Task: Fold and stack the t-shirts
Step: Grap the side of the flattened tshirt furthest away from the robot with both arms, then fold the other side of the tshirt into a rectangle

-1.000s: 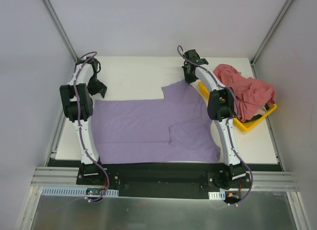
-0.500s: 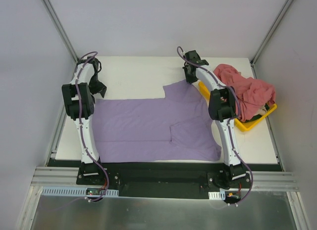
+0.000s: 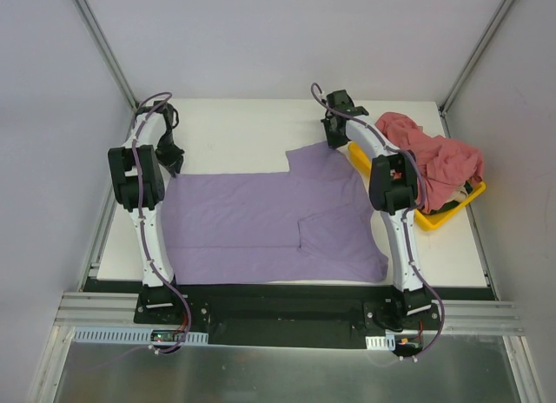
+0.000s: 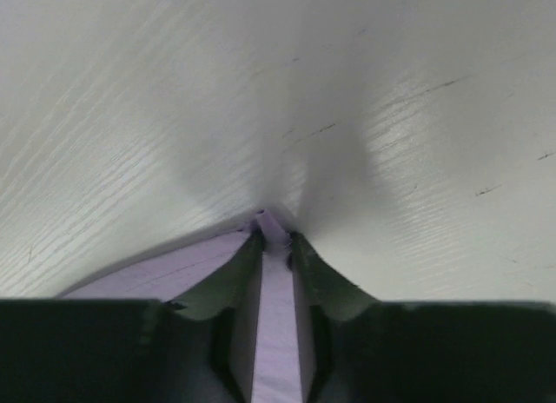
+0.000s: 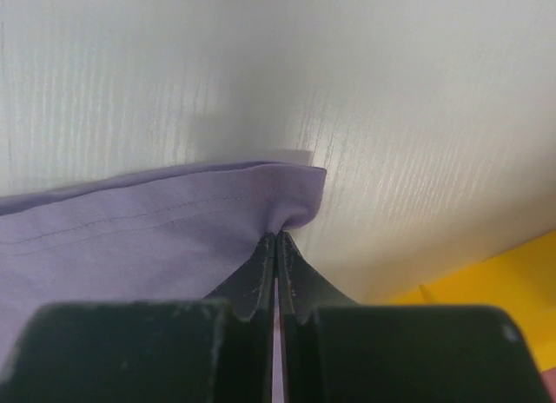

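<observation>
A lavender purple cotton t-shirt (image 3: 261,221) lies spread flat across the middle of a white rectangular surface (image 3: 243,129), its near edge close to the surface's near edge. One short sleeve reaches toward the far side, and another flap lies folded over the body near the right arm (image 3: 393,190). At the right edge of the surface, a heap of dusty pink-red t-shirts (image 3: 434,155) spills over a yellow plastic tray (image 3: 439,217).

The left arm (image 3: 139,181) reaches down to the shirt's far left corner. The left jaws stand a narrow slit apart, with lavender cloth showing in the slit and a small nub of it at the tips. Whether they pinch it cannot be told.

The right jaws are pressed fully together on the hemmed corner of the far sleeve, just beside the tray. The fabric puckers where they bite.

Seen close in the wrist views, the surface is matte white with fine parallel grain lines and a few short dark scuffs.

Plain pale grey walls enclose the cell on three sides, with slanted metal posts (image 3: 100,42) at the back corners. Both arms are bolted to a black base plate (image 3: 278,307) on an aluminium rail, and a brushed metal sheet (image 3: 278,373) lies nearer the camera.
</observation>
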Controlling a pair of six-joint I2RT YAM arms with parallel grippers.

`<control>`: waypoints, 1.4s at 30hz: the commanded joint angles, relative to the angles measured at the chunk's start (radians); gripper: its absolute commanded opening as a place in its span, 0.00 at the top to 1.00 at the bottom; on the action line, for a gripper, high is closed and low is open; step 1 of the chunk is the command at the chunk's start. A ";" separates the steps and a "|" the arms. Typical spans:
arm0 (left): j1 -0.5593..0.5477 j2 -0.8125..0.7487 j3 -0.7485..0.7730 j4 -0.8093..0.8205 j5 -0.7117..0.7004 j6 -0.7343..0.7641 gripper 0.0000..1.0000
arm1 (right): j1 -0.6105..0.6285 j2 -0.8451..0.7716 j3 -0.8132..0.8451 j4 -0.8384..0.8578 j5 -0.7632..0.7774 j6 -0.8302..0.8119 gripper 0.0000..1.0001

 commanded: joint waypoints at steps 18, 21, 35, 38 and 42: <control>0.009 -0.043 0.102 -0.100 -0.065 0.060 1.00 | 0.054 -0.319 -0.255 0.221 -0.087 -0.244 1.00; 0.007 -0.077 0.037 -0.095 -0.050 0.069 1.00 | 0.073 -0.402 -0.376 0.266 -0.074 -0.231 1.00; -0.022 -0.479 -0.451 0.041 -0.053 0.040 1.00 | 0.194 -0.842 -0.904 0.321 0.048 -0.171 1.00; -0.022 -0.553 -0.592 0.078 -0.052 0.020 1.00 | 0.205 -0.951 -1.020 0.330 0.054 -0.148 1.00; -0.025 -0.626 -0.717 0.121 -0.041 -0.005 1.00 | 0.223 -1.064 -1.126 0.337 0.042 -0.137 1.00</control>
